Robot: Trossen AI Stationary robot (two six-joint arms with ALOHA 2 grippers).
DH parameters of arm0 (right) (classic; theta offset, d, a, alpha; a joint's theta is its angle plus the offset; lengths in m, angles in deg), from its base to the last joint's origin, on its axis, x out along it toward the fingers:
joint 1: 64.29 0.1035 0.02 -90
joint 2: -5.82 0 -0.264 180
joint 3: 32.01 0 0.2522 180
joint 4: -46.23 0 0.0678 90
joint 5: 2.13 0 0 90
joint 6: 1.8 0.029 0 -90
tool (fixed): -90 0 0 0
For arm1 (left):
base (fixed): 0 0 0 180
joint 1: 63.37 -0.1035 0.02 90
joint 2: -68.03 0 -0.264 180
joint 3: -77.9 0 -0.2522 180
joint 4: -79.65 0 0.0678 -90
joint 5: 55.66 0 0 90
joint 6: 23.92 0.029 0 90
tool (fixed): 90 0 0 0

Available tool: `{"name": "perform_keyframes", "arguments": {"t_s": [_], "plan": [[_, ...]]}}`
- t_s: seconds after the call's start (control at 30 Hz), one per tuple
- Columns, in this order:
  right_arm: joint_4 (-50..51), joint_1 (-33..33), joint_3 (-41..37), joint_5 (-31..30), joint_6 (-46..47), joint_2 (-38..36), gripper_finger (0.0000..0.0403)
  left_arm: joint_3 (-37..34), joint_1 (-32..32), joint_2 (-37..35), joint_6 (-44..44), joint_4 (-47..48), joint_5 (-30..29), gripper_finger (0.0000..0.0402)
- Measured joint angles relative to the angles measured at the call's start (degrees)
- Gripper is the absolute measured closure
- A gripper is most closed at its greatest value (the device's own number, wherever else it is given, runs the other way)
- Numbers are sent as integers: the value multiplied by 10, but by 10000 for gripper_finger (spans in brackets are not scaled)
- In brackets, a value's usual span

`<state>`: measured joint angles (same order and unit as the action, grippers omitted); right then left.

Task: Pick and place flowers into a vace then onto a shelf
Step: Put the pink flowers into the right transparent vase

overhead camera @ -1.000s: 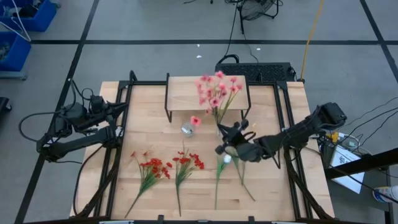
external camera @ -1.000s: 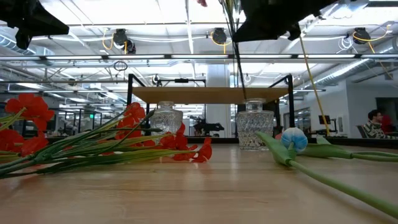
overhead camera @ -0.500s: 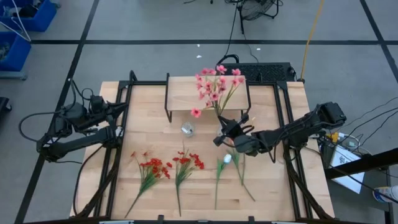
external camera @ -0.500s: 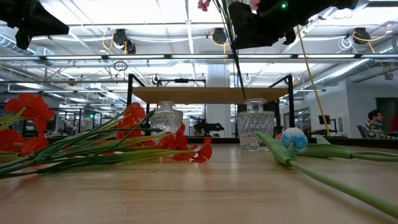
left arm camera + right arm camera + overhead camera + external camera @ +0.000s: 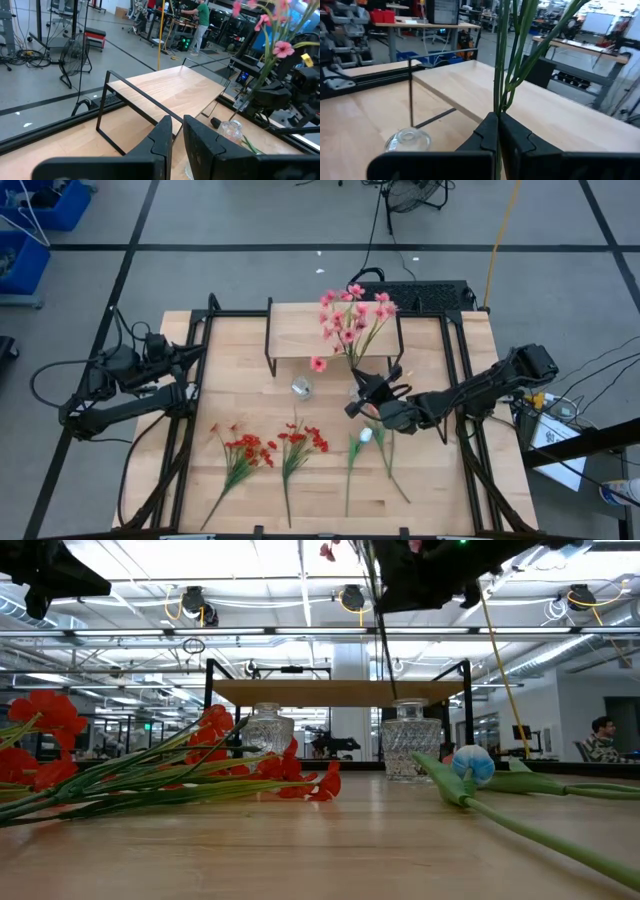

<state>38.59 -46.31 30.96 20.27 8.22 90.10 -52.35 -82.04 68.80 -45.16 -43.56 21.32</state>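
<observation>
Since a second ago, the right claw (image 5: 372, 402) has carried the pink flowers (image 5: 348, 320) toward the vase (image 5: 357, 392), pinching their stems just above it. Stems could miss its small mouth, maybe tipping it.

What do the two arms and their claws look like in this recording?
Both arms are dark, jointed and slim, with black cables looping along them. The left claw and right claw each have two flat, matte black fingers with angular edges. No markings or labels are readable on either.
</observation>
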Motion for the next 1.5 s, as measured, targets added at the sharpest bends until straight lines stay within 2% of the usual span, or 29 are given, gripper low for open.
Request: {"name": "perform_keyframes", "arguments": {"t_s": [0.23,0.37,0.53,0.83,0.97,1.33,1.5], "plan": [[18,13,1,-19,24,-16,403,0,0,0,0,0,0,350],[56,13,0,1,79,-17,403,0,0,0,0,0,0,350],[85,17,0,-15,89,-17,403,0,0,0,0,0,0,350],[133,16,0,2,123,-17,403,0,0,0,0,0,0,350],[161,16,-4,3,176,-17,403,0,0,0,0,0,0,350],[150,16,-68,6,269,-17,401,0,0,0,0,0,0,350],[79,14,-90,5,314,-17,392,0,0,0,0,0,0,350]]}}
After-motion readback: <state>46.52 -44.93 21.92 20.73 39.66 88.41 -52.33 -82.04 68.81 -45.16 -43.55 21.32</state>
